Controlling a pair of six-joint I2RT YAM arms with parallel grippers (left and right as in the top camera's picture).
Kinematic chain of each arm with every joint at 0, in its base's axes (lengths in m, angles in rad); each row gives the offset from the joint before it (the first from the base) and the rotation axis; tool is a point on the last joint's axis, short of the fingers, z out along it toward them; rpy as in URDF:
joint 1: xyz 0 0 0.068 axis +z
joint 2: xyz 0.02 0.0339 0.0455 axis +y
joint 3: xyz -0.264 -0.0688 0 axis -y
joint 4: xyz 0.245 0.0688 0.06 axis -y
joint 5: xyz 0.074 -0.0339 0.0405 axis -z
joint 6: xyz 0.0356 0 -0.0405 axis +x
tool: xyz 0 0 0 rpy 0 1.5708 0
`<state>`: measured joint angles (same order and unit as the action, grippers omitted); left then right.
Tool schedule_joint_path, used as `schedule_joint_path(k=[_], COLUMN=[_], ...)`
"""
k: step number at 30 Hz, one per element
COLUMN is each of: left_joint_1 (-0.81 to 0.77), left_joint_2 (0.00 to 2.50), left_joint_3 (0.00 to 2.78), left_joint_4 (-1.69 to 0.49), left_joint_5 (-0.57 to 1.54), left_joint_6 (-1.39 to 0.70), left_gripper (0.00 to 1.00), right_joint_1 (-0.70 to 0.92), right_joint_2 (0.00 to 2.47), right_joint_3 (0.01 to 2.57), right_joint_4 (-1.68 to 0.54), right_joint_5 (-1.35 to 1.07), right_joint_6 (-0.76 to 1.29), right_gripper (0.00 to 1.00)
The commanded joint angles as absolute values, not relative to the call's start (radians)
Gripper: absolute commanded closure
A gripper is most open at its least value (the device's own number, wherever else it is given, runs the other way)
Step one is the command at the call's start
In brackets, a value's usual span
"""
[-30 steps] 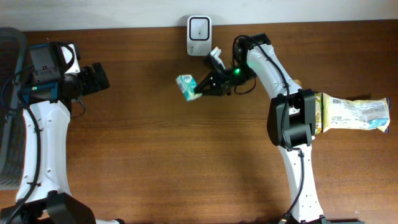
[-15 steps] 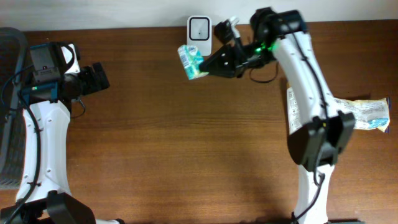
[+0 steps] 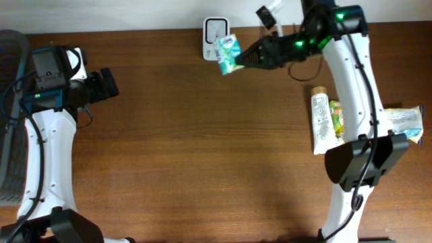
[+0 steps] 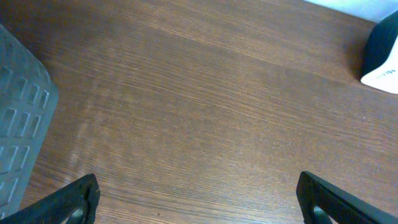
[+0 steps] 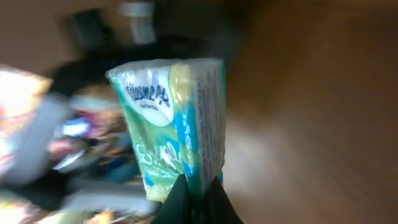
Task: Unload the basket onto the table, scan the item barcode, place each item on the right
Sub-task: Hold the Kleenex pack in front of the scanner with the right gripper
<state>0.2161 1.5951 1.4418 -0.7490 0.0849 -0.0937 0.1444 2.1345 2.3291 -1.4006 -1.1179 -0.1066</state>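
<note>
The item is a green and teal tissue pack, held in the air just right of and overlapping the white barcode scanner at the table's far edge. My right gripper is shut on the pack's lower edge. In the right wrist view the pack stands up from the pinching gripper, and the picture is blurred by motion. My left gripper hovers at the far left, open and holding nothing; its fingers frame bare wood, with the scanner's corner at the upper right.
A white and green tube and a pale snack bag lie at the right side beside my right arm. A grey slotted basket stands at the left edge, its wall showing in the left wrist view.
My right arm has carried the tissue pack up and to the right, from below and left of the scanner to its right side. The left arm has not moved.
</note>
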Motion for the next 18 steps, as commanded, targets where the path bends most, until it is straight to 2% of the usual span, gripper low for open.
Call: schedule_joint_path(k=[1,2,4,9,12,18], left_joint_1=[0.217,0.217,0.217,0.217,0.217,0.217], left_joint_2=[1.593,1.593,1.593,1.593,1.593,1.593], left_joint_3=[1.442,1.442,1.442,1.442,1.442,1.442], left_joint_4=[-0.746,-0.746,-0.746,-0.746,-0.746,-0.746], left_joint_5=[0.081,0.081,0.081,0.081,0.081,0.081], left_joint_6=[-0.08,-0.081,-0.08,-0.08,-0.08,-0.08], left_gripper=[0.01,0.01,0.01,0.01,0.01,0.01], right_joint_1=[0.239,0.271,0.315,0.43,0.449,0.446], right_joint_2=[2.115,2.116,2.116,2.183,2.296,2.468], right_joint_3=[2.398,2.417,2.417,2.405,2.405,2.405], right_joint_4=[-1.32,-1.28,-1.211,-0.961,-0.744,-0.48], right_joint_5=[-0.56,-0.355,-0.14,0.368,0.458,0.566], right_joint_6=[0.108,0.134,0.134,-0.052,-0.274,-0.5], right_gripper=[0.96,0.96,0.96,0.96,0.96,0.96])
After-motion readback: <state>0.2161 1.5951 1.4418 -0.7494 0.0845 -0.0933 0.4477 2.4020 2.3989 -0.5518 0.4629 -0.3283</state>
